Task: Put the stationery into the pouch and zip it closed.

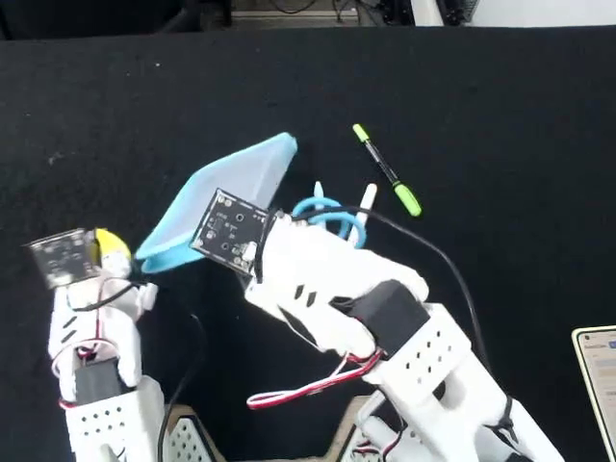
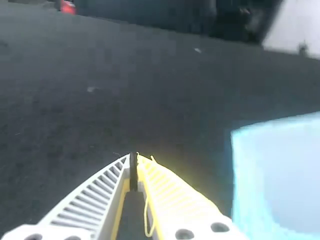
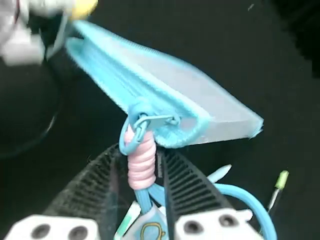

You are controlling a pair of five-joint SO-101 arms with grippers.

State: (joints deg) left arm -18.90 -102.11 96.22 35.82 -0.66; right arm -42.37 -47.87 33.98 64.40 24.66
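The light blue pouch [image 1: 231, 188] hangs tilted over the black table, its zipper edge [image 3: 125, 80] facing my right gripper [image 3: 141, 150]. That gripper is shut on the pink coiled zipper pull [image 3: 141, 162], which is fixed to a blue ring at the slider. My left gripper [image 2: 133, 161] is shut with nothing in it, beside the pouch's [image 2: 280, 175] near corner. Outside the pouch lie a green pen [image 1: 385, 171], blue-handled scissors [image 1: 332, 217] and a white pen [image 1: 367, 200]. The scissors handle [image 3: 250, 200] and the green pen [image 3: 280, 181] also show past my right gripper.
Black cloth [image 1: 500, 115] covers the whole table, with open room at the back and the right. A white device edge [image 1: 599, 375] sits at the lower right. My right arm's body [image 1: 385, 318] and its cables cross the centre.
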